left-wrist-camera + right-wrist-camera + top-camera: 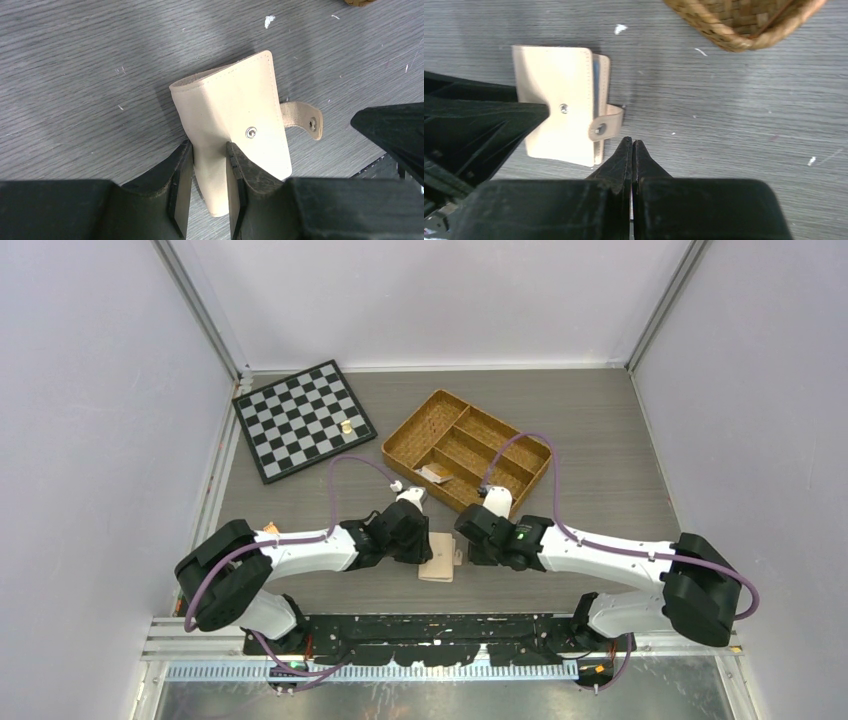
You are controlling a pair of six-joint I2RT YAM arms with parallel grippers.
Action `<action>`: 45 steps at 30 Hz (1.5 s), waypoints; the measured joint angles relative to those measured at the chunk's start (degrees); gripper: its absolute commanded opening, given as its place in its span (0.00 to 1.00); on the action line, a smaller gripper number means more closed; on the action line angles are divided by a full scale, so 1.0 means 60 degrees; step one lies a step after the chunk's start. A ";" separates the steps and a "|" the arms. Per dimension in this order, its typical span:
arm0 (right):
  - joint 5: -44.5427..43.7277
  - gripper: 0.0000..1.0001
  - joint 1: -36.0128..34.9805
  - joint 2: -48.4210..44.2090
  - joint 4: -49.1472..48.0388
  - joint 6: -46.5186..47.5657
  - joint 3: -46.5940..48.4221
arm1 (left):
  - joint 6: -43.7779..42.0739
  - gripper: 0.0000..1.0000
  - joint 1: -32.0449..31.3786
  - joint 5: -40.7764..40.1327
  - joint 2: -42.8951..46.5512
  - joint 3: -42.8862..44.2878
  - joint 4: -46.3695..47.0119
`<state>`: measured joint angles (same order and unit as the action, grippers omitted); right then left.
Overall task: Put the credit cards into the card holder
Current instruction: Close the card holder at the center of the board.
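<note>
The left fingers [181, 180] pinch the card holder [235, 115] at its folded end, likely steadying it on the counter [75, 75]. The right fingers [624, 160], pressed together and empty, sit just beside its snap tab [604, 127], probably to push it closed. A blue card [594, 82] edge shows inside the holder.

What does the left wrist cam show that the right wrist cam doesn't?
Left wrist only: the left gripper closed on the card holder, one finger on each side of it. Right wrist only: the right gripper shut and empty beside the holder, plus a bluish sliver between the holder's flaps, possibly a card. Both: the holder with its stud exposed and its snap tab unfastened, and the grey table.
</note>
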<state>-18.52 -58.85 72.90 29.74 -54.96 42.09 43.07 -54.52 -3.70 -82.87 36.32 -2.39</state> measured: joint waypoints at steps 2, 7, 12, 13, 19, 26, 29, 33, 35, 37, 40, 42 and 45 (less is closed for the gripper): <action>-0.0153 0.00 0.0033 0.0011 0.0273 -0.0157 0.0000 | 0.0000 0.29 0.0000 0.0000 0.0000 0.0000 0.0000; -0.0248 0.28 0.0076 0.0171 0.0525 -0.0401 0.0000 | 0.0000 0.29 0.0000 0.0004 0.0000 0.0000 0.0000; -0.0208 0.48 0.0076 0.0193 0.0521 -0.0477 0.0026 | 0.0000 0.29 0.0000 0.0004 0.0000 0.0000 0.0000; -0.0197 0.49 0.0073 0.0237 0.0532 -0.0510 0.0091 | 0.0000 0.29 0.0000 0.0004 0.0000 0.0000 0.0000; -0.0186 0.51 -0.0058 0.0885 0.0452 -0.0627 0.0805 | 0.0000 0.29 0.0000 0.0007 0.0000 0.0000 0.0004; -0.0193 0.52 -0.0189 0.1803 0.0342 -0.0619 0.1457 | 0.0000 0.29 0.0000 0.0011 0.0000 0.0000 0.0007; -0.0233 0.50 -0.0193 0.2080 0.0375 -0.0619 0.1541 | 0.0000 0.29 0.0000 0.0011 0.0000 0.0000 0.0007; -0.0270 0.40 -0.0193 0.2299 0.0448 -0.0616 0.1548 | 0.0000 0.29 0.0000 0.0011 0.0000 0.0000 0.0007; -0.0273 0.35 -0.0193 0.2353 0.0463 -0.0616 0.1566 | 0.0000 0.29 0.0000 0.0011 0.0000 0.0000 0.0007; -0.0302 0.33 -0.0193 0.2357 0.0488 -0.0616 0.1577 | 0.0000 0.29 0.0000 0.0011 0.0000 0.0000 0.0007; -0.0335 0.33 -0.0193 0.2353 0.0565 -0.0623 0.1577 | 0.0000 0.29 -0.0004 0.0011 0.0000 0.0000 0.0007; -0.0375 0.33 -0.0193 0.2339 0.0630 -0.0645 0.1577 | 0.0000 0.29 0.0000 0.0011 0.0000 0.0000 0.0007; -0.0423 0.33 -0.0193 0.2251 0.0721 -0.0696 0.1574 | 0.0000 0.28 -0.0004 0.0011 0.0000 0.0000 0.0007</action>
<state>-21.06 -60.01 86.41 34.06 -59.13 51.53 43.07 -54.54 -3.64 -82.87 36.32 -2.35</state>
